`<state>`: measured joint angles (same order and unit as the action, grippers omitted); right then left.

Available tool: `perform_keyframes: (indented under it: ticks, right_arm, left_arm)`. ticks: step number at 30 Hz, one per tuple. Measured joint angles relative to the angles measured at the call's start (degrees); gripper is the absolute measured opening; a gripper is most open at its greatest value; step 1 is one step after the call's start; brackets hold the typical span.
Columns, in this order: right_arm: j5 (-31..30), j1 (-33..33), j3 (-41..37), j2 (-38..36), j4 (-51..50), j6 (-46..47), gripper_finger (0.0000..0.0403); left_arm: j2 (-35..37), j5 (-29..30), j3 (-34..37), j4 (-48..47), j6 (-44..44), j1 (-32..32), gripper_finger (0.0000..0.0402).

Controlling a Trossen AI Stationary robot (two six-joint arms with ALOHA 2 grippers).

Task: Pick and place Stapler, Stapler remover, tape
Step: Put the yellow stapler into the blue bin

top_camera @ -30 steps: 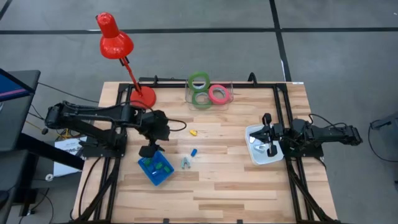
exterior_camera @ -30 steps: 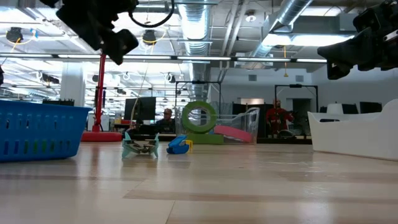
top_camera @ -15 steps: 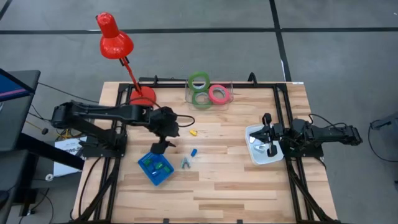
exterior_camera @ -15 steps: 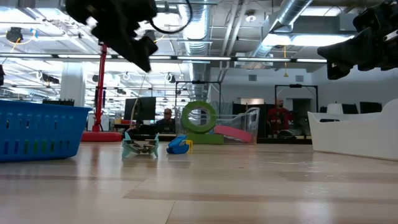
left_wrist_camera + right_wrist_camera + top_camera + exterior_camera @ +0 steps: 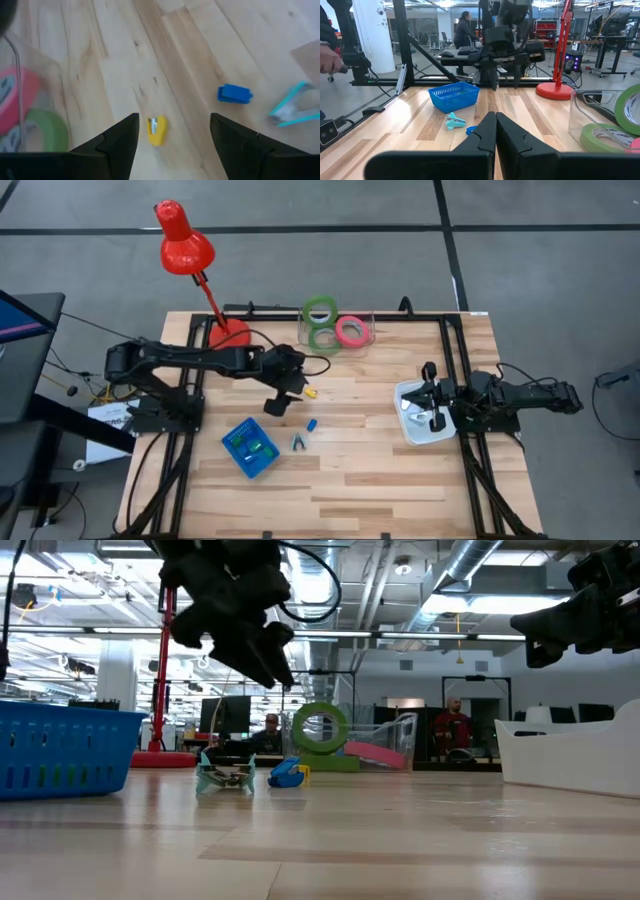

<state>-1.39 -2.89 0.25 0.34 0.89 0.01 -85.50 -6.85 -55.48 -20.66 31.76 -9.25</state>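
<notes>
My left gripper (image 5: 275, 404) (image 5: 262, 648) hangs open above the table, between the blue basket (image 5: 250, 448) and a small yellow piece (image 5: 311, 392). In the left wrist view the yellow piece (image 5: 156, 130) shows on the wood between my open fingers, untouched. A small blue piece (image 5: 311, 424) (image 5: 234, 93) and the teal stapler remover (image 5: 298, 443) (image 5: 292, 106) lie on the wood nearby. Two green tape rings (image 5: 321, 314) and a pink-red one (image 5: 350, 332) sit in a clear container at the far edge. My right gripper (image 5: 432, 408) (image 5: 495, 134) waits shut above a white tray (image 5: 412, 430).
A red desk lamp stands with its base (image 5: 229, 335) at the far left of the table. The blue basket (image 5: 62, 752) holds small green pieces. Black frame rails run along both table sides. Bare wood spreads across the near half of the table (image 5: 360, 480). People show in the room beyond.
My left gripper has swung from above the blue basket toward the far edge and the right, coming near the yellow piece. My right arm has kept still. No object on the table has moved.
</notes>
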Motion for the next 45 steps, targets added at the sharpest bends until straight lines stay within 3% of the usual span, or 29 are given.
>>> perform_keyframes:
  ticks: [11, 20, 27, 45]
  right_arm:
    - [0.0, 0.0, 0.0, 0.0, 0.0, 0.0, 0.0000]
    - [0.0, 0.0, 0.0, 0.0, 0.0, 0.0, 0.0000]
    - [0.0, 0.0, 0.0, 0.0, 0.0, 0.0, 0.0000]
    - [0.0, 0.0, 0.0, 0.0, 0.0, 0.0, 0.0000]
  left_arm:
    - [-5.9, -0.7, 0.0, 9.6, 9.9, -3.0, 0.0232]
    - [-6.5, -0.2, 0.0, 12.1, 5.4, -3.5, 0.0231]
    - [-10.7, -4.2, 0.0, 11.7, 1.1, -4.4, 0.0231]
    - [-18.6, -4.0, 0.0, 11.3, 0.4, -5.8, 0.0231]
